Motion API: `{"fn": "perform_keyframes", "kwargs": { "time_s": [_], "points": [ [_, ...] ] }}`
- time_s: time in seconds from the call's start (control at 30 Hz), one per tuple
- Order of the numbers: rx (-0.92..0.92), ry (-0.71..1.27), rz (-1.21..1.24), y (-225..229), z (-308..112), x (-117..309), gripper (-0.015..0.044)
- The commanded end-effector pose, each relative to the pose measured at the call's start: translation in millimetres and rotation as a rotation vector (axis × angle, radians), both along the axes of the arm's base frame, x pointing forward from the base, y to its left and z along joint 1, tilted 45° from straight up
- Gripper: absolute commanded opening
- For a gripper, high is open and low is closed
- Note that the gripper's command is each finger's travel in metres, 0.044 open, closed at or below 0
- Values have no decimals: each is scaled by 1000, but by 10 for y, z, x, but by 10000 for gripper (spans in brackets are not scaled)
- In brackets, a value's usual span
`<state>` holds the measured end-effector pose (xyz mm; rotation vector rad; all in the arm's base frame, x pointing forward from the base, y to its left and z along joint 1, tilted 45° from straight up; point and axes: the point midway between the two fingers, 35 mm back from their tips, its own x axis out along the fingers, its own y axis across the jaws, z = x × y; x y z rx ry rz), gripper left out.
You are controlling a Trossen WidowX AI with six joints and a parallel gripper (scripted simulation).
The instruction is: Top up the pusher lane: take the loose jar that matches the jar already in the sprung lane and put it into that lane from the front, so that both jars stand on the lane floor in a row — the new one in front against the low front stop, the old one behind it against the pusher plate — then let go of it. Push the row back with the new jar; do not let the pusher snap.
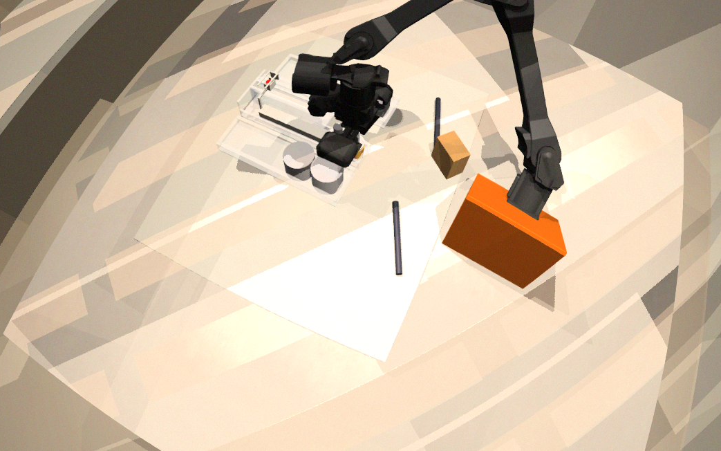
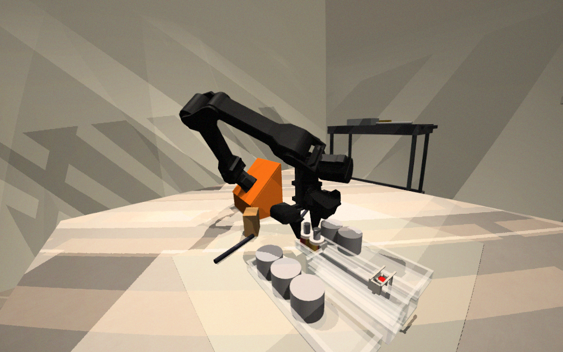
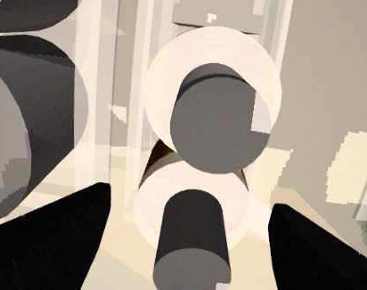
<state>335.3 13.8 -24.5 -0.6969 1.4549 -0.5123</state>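
Observation:
Two jars with white lids and grey knobs stand in a row at the front of the clear lane [image 2: 340, 264]. The front jar [image 3: 146, 209] [image 2: 303, 241] shows a dark red body; the rear jar [image 3: 213, 49] [image 2: 314, 247] shows amber in the exterior view. In the wrist view the rear one stands close behind the front one. My gripper [image 3: 191, 206] [image 2: 306, 231] is open, its black fingers on either side of the front jar with a gap at each side. A grey plate [image 3: 217, 13] shows behind the rear jar. The front stop and the jars' bases are hidden.
Grey cylinders [image 2: 307, 301] [image 2: 350, 240] [image 1: 298, 159] stand in clear trays on both sides of the lane. A pale bracket with a red mark [image 2: 381, 278] [image 1: 267, 82] is towards the lane's rear. A wooden block [image 1: 450, 155], dark rods [image 1: 397, 238] and an orange block [image 1: 497, 241] stand or lie beyond.

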Motion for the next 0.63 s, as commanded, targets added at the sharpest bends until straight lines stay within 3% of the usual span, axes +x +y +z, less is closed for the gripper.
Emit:
{"fn": "perform_keyframes", "kwargs": {
  "time_s": [0.0, 0.6],
  "points": [
    [7, -11, -4, 77, 77, 16, 272],
    [8, -8, -3, 52, 80, -389, 272]
  ]
}}
